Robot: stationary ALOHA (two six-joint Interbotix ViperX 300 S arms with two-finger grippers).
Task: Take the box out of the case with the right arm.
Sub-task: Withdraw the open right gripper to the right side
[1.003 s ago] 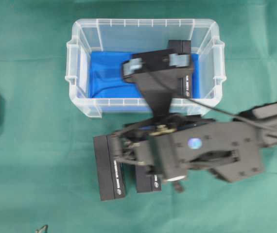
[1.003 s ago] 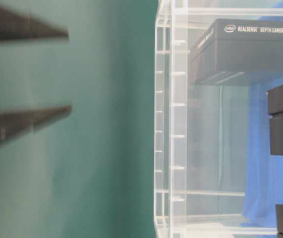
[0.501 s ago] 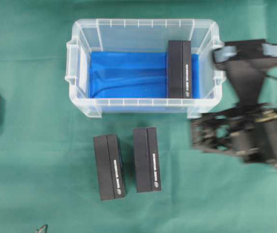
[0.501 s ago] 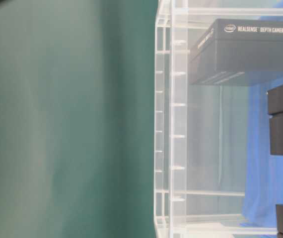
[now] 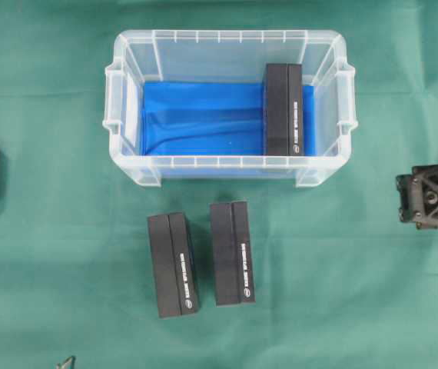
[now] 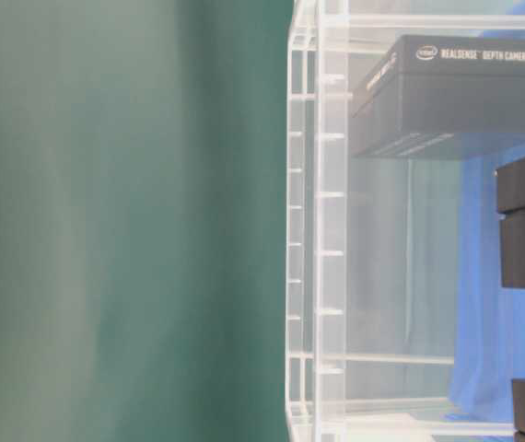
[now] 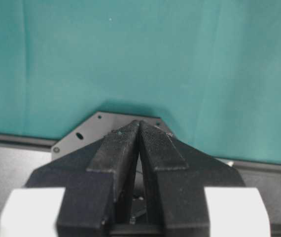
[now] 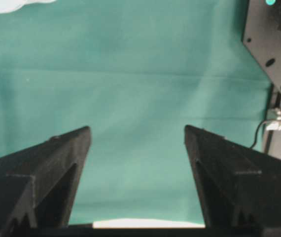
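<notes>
Now right tool [image 8: 136,136] wide open, empty; left tool [image 7: 139,129] closed, empty

The case [image 5: 119,115] is made of clear glossy ribbed plastic; blue cloth [image 5: 196,115] and matt black boxes [image 5: 283,109] are seen.
</notes>
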